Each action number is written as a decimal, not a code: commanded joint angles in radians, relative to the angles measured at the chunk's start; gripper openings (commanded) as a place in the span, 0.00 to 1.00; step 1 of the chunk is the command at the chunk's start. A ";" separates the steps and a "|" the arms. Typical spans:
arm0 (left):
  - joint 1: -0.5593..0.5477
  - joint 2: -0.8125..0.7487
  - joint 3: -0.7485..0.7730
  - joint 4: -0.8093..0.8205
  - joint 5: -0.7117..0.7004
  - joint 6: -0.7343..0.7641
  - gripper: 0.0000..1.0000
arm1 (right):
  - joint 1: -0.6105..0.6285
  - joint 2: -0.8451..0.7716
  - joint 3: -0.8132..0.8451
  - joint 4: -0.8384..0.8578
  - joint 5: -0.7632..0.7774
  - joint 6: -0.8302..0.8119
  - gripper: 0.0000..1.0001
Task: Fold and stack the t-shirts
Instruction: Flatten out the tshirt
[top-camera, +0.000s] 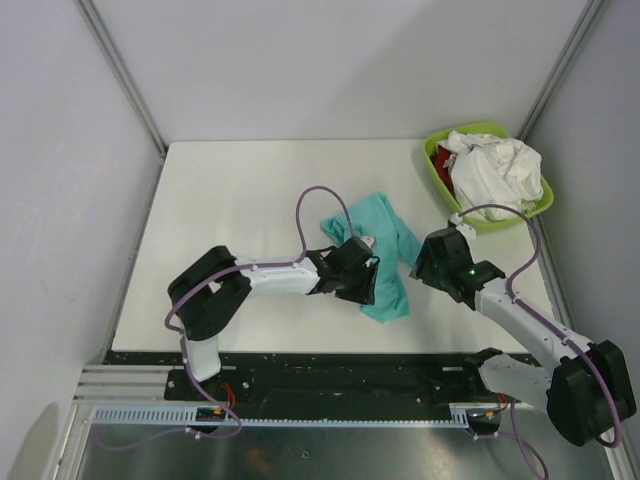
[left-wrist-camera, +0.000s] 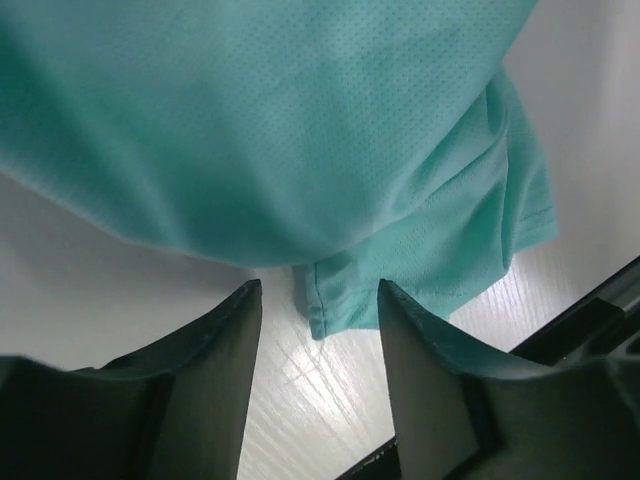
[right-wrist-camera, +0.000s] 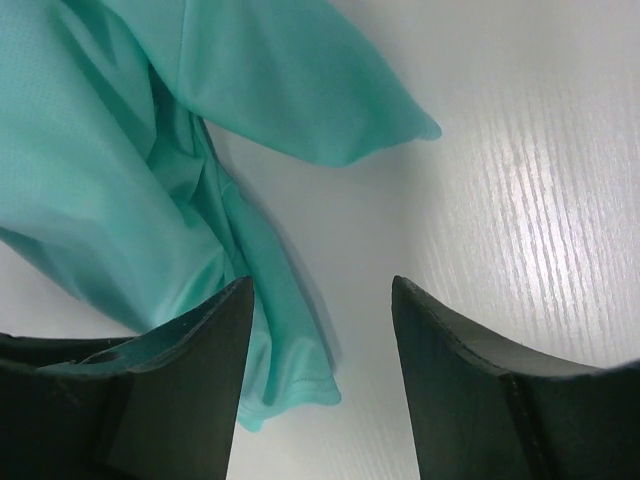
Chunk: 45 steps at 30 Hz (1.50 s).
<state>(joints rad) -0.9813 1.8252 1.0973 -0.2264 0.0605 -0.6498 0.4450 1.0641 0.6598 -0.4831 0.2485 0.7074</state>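
Under the left gripper (left-wrist-camera: 315, 290) and right gripper (right-wrist-camera: 320, 285) spreads the white table (top-camera: 230, 200). Crumpled teal t-shirt (top-camera: 388, 228) lies on it, right between them! Beyond the right gripper, a green basin (top-camera: 437, 172) holds a white t-shirt (top-camera: 495, 170) and a red t-shirt (top-camera: 441, 160). Left gripper unclenched, hem just past its tips; right one released too, cloth beside one finger.

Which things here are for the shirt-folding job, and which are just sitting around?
For the job:
teal t-shirt, crumpled on the table
white t-shirts, heaped in the basin
red t-shirt, mostly hidden under them

Just there:
lime-green basin
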 joint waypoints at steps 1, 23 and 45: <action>-0.006 0.028 0.053 0.046 0.011 -0.021 0.46 | -0.017 0.032 -0.009 0.064 0.052 0.010 0.62; 0.427 -0.574 -0.215 -0.193 -0.362 0.011 0.00 | -0.077 0.296 -0.010 0.289 -0.016 -0.005 0.63; 0.467 -0.572 -0.174 -0.216 -0.368 0.042 0.00 | 0.114 0.252 -0.055 0.267 0.001 0.041 0.67</action>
<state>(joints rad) -0.5228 1.2751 0.8825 -0.4507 -0.2848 -0.6277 0.5278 1.3338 0.6136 -0.2321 0.2276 0.7223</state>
